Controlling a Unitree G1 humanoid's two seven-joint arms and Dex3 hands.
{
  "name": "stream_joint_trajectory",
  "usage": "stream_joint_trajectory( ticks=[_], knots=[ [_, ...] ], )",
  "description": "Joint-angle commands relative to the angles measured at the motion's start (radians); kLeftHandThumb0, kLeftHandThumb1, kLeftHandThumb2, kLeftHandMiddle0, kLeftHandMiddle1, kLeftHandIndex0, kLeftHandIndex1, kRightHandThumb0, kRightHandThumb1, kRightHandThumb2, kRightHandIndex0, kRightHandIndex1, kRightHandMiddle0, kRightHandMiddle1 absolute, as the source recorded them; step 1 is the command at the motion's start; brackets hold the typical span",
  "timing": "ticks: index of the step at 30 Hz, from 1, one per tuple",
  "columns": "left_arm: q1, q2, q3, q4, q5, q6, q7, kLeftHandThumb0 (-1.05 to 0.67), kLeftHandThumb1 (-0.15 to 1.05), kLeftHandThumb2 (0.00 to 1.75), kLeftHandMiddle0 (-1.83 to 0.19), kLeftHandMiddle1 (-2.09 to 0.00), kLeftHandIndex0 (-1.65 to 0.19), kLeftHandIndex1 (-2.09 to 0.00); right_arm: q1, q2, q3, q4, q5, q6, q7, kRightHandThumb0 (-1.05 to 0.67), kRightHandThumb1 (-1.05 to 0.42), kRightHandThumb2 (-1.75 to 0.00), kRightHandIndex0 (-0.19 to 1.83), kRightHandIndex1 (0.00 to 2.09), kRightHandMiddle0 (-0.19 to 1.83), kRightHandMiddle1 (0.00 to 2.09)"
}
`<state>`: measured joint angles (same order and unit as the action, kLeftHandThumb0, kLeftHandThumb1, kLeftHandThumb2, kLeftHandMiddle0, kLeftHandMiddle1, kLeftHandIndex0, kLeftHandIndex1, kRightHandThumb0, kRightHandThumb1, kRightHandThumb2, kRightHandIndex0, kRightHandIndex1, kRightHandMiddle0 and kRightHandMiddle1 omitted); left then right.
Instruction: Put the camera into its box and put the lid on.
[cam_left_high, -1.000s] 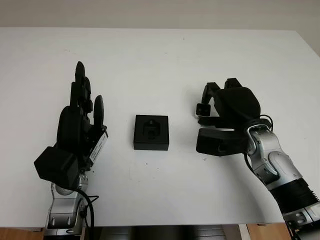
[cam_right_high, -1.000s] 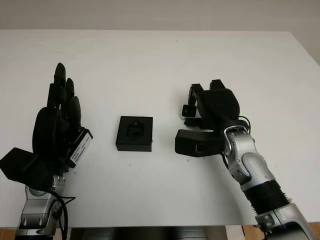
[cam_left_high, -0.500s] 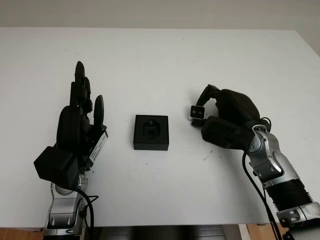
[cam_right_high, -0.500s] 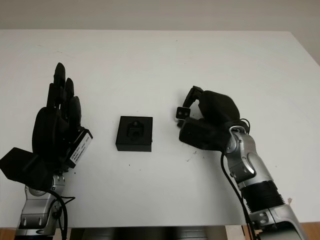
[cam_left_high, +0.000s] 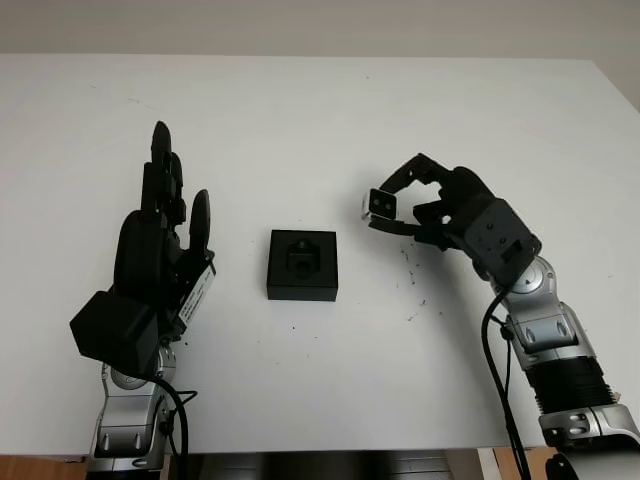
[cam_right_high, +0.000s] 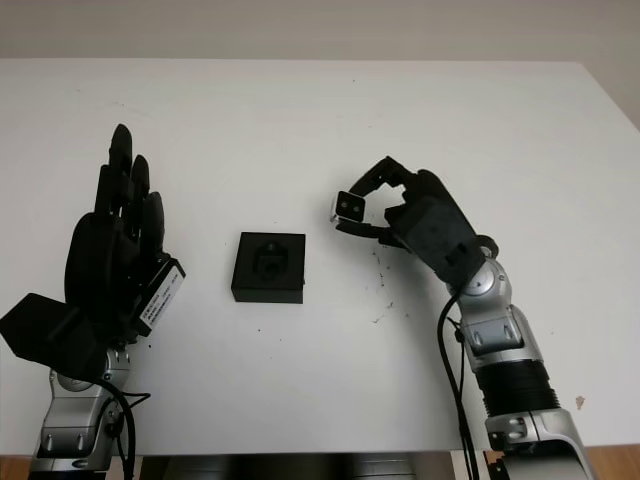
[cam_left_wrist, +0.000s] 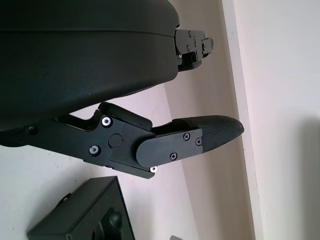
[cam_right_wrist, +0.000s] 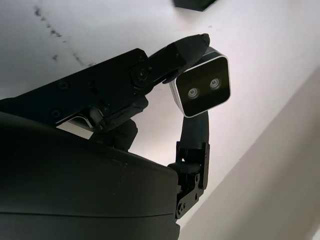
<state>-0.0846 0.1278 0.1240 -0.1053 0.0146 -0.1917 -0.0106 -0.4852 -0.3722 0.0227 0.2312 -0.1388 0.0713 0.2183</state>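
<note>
A small black box (cam_left_high: 303, 264) with a moulded recess sits open at the middle of the white table (cam_left_high: 300, 120); its corner also shows in the left wrist view (cam_left_wrist: 85, 217). My right hand (cam_left_high: 388, 210) hovers to the right of the box, a short gap away. It is shut on a small silver-edged camera (cam_left_high: 379, 204) with two lenses on its dark face (cam_right_wrist: 202, 87), pinched between fingertips and thumb. The camera is off the table. My left hand (cam_left_high: 170, 200) stands open and upright to the left of the box, apart from it.
Dark specks (cam_left_high: 412, 275) mark the table between the box and my right arm. The table's front edge (cam_left_high: 330, 447) runs beneath both arms, and its right edge (cam_left_high: 615, 90) is at the far right.
My right hand has turned over and lifted, and it carries the camera a little left toward the box. The left hand and the box have not moved.
</note>
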Motion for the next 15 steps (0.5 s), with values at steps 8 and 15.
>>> stream_joint_trajectory(
  ticks=[8, 15],
  knots=[
    [-0.002, -0.009, -0.01, -0.028, 0.005, 0.005, 0.007, -0.7, 1.05, 0.61, 0.09, -0.05, 0.08, -0.06, 0.034, 0.027, -0.008, -0.225, 0.069, 0.08, 0.042, -0.42, -0.96, -0.06, 1.19, 2.09, 0.37, 1.67],
    [-0.005, -0.008, -0.018, -0.026, 0.023, 0.008, 0.017, -0.71, 1.05, 0.61, 0.08, -0.05, 0.08, -0.06, 0.04, 0.051, 0.035, -0.303, 0.057, 0.138, 0.057, -0.41, -0.95, -0.05, 1.27, 2.09, 0.37, 1.73]
  ],
)
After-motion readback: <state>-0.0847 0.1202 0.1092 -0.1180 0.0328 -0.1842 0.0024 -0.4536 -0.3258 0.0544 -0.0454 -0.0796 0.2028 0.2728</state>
